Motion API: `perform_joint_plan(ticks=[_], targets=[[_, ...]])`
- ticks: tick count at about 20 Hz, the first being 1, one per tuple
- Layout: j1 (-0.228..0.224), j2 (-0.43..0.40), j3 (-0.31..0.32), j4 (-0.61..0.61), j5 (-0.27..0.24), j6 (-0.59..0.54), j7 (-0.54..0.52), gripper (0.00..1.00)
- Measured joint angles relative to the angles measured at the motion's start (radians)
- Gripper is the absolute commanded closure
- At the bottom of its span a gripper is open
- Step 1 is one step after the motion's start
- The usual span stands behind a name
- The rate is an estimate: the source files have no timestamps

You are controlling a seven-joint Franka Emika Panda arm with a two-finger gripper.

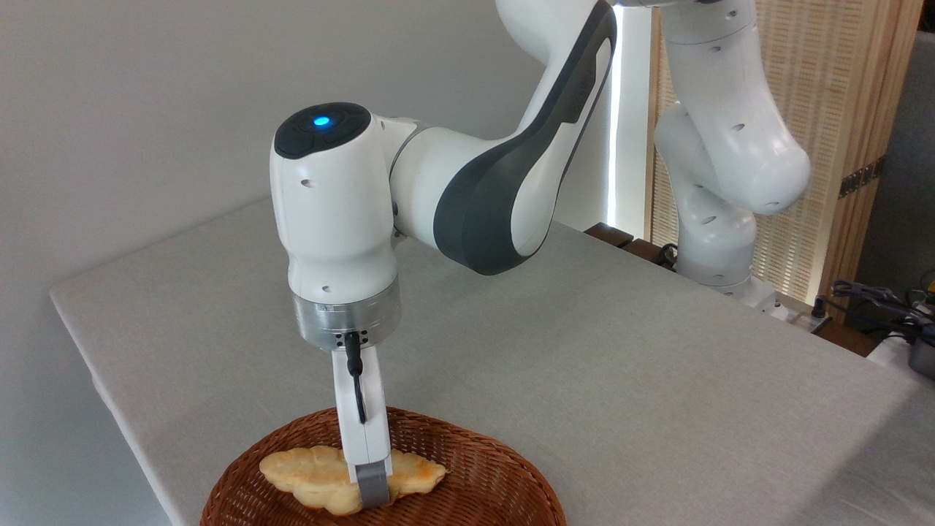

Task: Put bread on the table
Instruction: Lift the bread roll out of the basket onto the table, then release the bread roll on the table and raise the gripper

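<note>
The bread (310,473), a flat pale golden pastry with lobed edges, lies in a brown wicker basket (504,467) at the front edge of the picture. My gripper (373,491) points straight down into the basket at the middle of the bread. I see it edge-on: one grey fingertip (373,488) shows in front of the bread's near edge, and the other finger is hidden behind it. Whether the jaws press on the bread does not show. The table (599,351) with its light grey cloth top spreads behind and to the right of the basket.
The arm's base (719,256) stands at the table's far right edge. Cables and dark gear (887,307) lie past the right corner. A wooden slatted screen (840,109) stands behind. The table's left edge (95,365) runs close to the basket.
</note>
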Motion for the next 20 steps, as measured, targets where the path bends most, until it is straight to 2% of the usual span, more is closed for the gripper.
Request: perform_joint_plan(ticks=[8, 13, 16, 19, 20], targets=[[0.004, -0.018, 0.009, 0.021, 0.000, 0.001, 0.000, 0.71], [0.005, -0.102, 0.012, 0.030, 0.000, -0.007, 0.000, 0.70], [0.003, -0.163, 0.011, 0.030, 0.000, -0.090, 0.001, 0.68], [-0.004, -0.221, -0.001, 0.030, 0.014, -0.259, 0.001, 0.57], [-0.007, -0.237, -0.007, 0.030, 0.021, -0.318, -0.003, 0.57]])
